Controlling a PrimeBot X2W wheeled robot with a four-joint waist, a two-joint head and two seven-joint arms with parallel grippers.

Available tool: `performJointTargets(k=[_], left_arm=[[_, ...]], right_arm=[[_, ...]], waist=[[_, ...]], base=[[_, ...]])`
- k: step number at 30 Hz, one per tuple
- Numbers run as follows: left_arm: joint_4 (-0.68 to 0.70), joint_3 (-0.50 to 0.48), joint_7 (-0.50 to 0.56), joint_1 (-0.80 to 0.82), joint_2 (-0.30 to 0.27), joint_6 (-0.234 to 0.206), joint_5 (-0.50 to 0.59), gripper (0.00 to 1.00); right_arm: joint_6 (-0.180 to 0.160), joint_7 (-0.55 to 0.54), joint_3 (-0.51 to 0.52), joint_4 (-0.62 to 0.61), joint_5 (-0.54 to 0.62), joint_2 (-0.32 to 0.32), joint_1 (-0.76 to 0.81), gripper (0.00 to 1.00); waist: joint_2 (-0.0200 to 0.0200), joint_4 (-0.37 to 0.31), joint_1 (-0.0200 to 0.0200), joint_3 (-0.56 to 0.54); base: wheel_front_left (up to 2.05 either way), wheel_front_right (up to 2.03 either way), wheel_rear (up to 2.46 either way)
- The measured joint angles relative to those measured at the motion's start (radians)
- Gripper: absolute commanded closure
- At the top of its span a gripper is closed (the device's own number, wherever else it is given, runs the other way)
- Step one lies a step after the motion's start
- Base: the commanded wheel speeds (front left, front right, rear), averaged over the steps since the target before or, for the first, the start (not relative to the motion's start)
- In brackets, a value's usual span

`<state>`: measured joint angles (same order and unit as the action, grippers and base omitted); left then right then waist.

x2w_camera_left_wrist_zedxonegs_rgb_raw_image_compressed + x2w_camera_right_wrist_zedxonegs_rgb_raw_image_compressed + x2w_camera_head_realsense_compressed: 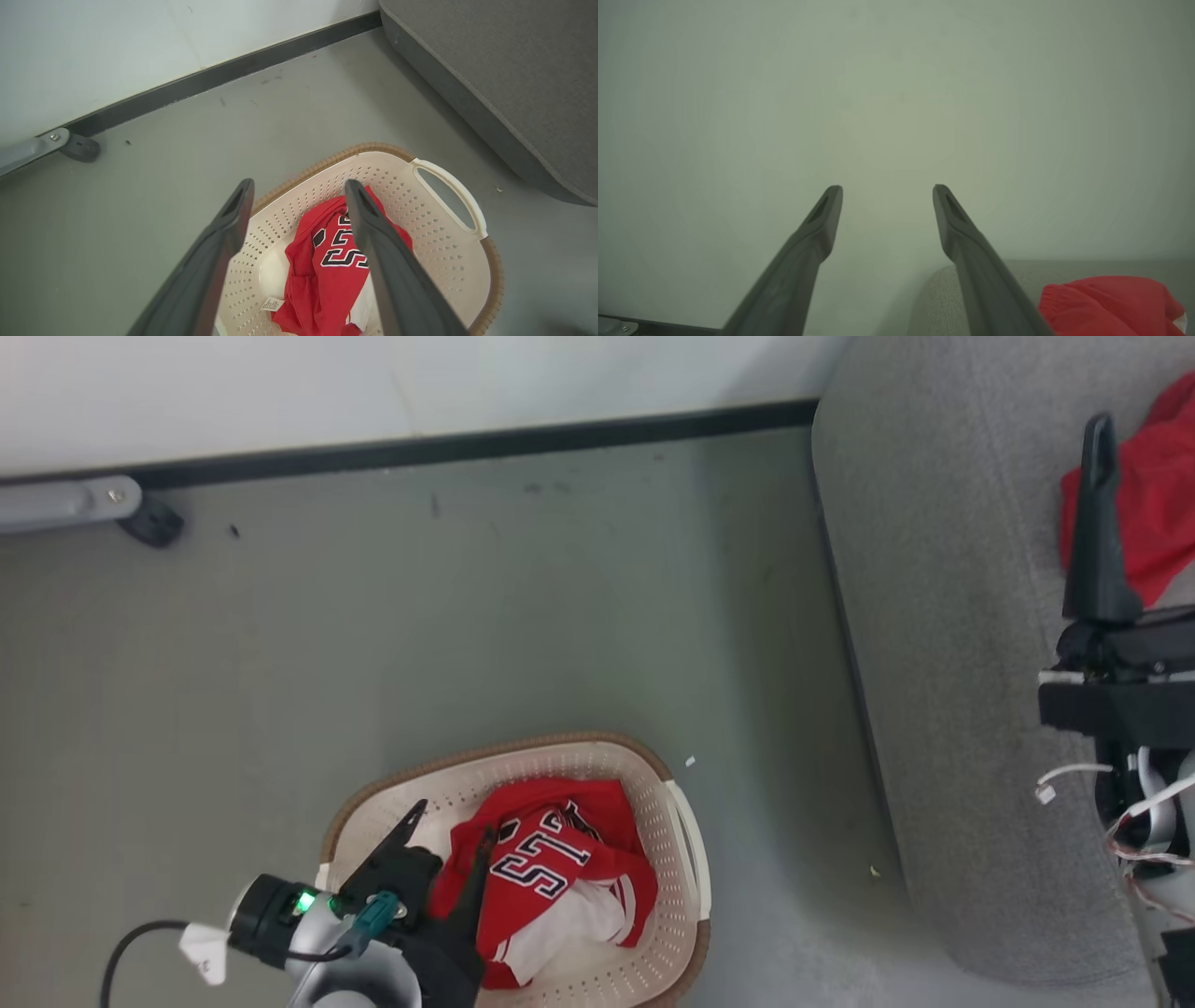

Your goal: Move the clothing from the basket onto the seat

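The cream basket point(523, 748) with a brown rim stands on the floor at the bottom middle of the head view. Red clothing point(551, 868) with navy lettering and white panels lies crumpled inside it. My left gripper point(450, 829) hangs open just over the basket's left half, and its right finger overlaps the garment's edge. In the left wrist view the open left gripper point(299, 186) frames the clothing point(327, 270) in the basket point(373, 150). The grey seat point(943, 663) fills the right side. Another red garment point(1158, 513) lies on it. My right gripper point(887, 189) is open and empty above the seat point(943, 289), beside that garment point(1106, 303).
A white wall with a black baseboard point(485, 443) runs along the back. A grey metal bar with a black foot point(149, 521) sits on the floor at the far left. Bare grey floor point(467, 616) lies between the basket and the wall. The basket's white handle point(448, 186) faces the seat.
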<state>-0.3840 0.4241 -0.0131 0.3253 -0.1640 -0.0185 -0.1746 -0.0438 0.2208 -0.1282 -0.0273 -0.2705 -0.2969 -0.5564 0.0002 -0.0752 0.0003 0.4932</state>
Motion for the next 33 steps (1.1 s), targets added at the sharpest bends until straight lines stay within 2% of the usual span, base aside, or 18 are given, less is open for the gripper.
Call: performJointTargets(k=[18, 33], left_arm=[[-0.245, 0.1, 0.017, 0.152, 0.04, 0.054, 0.081, 0.0], [-0.431, 0.142, -0.008, 0.252, 0.08, 0.061, 0.118, 0.0]], right_arm=[[0.006, -0.013, 0.002, -0.026, 0.0, -0.007, -0.191, 0.0], [0.009, -0.016, 0.016, -0.033, 0.016, -0.029, -0.218, 0.0]], waist=[[0.0, -0.013, -0.0001, 0.234], [0.0, -0.019, -0.0002, 0.348]], base=[[0.0, 0.0, 0.0], [0.0, 0.0, 0.0]])
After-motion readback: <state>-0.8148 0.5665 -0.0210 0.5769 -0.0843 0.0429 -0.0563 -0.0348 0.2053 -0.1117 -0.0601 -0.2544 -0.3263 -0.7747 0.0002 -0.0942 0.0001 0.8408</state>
